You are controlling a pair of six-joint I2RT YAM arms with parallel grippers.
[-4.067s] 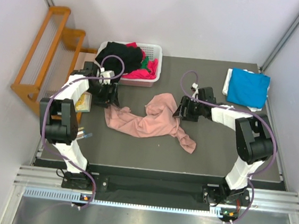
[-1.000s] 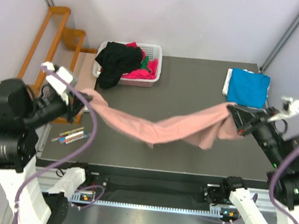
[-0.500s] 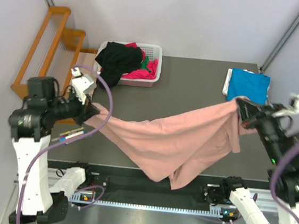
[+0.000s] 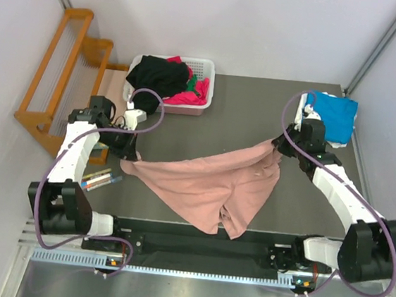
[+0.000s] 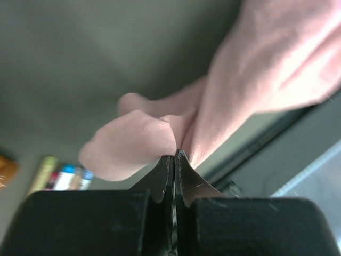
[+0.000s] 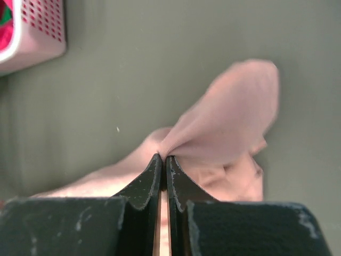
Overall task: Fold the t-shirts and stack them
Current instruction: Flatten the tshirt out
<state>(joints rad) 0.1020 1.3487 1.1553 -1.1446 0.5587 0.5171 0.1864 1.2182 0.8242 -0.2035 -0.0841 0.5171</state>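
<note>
Worktop (image 4: 259, 105) of dark grey fills the middle of the top view, and the salmon-pink shirt (image 4: 208, 185) is the biggest thing on it. The shirt stretches from left of centre to right of centre, and its loose middle sags toward the near edge, which the lowest folds reach. Whether that middle rests flat or hangs just clear cannot be told.

A wooden rack (image 4: 57, 70) stands off the far left corner. The white basket (image 4: 207, 70) sits at the far edge, left of centre. A black shirt (image 4: 156, 77) is heaped in it and spills over its left rim, with a magenta one (image 4: 189, 98) and a bit of green one (image 4: 192, 84) beside it. A folded blue shirt (image 4: 329, 116) lies at the far right corner, just beyond the right end of the pink one.

The left claw (image 4: 132, 158) pinches the pink shirt's left end. In the left wrist view its tips (image 5: 174, 158) are pressed together on a fold of the pink cloth (image 5: 266, 64), which bunches above them. The right claw (image 4: 278, 144) grips the shirt's right end. In the right wrist view its tips (image 6: 162, 158) meet on a gathered peak of the cloth (image 6: 234, 112), with a corner of the basket (image 6: 32, 32) showing at the upper left.

A few coloured pens (image 4: 99, 178) lie at the worktop's left edge, just beside the left claw.
</note>
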